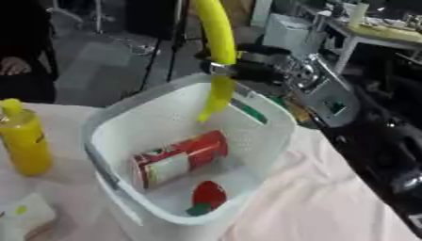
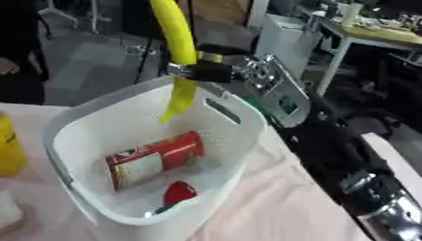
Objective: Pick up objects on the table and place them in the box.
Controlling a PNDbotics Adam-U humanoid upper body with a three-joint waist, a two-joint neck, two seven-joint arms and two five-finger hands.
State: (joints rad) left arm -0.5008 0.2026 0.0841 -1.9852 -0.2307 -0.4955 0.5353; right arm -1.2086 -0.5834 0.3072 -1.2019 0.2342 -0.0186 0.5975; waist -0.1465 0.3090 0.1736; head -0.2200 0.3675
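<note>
The right hand (image 1: 247, 69) is clamped on a long yellow banana (image 1: 217, 56) above the white plastic basket (image 1: 272, 136); inside, a red cylindrical can (image 1: 181, 157) bears an unreadable label.

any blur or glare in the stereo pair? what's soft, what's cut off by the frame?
Left eye view: soft throughout; the right hand gripping the banana is smeared, and the can label is unreadable. No strong glare on the white basket; lighting is flat. Right eye view: same softness; the yellow bottle is cropped at the left edge.
</note>
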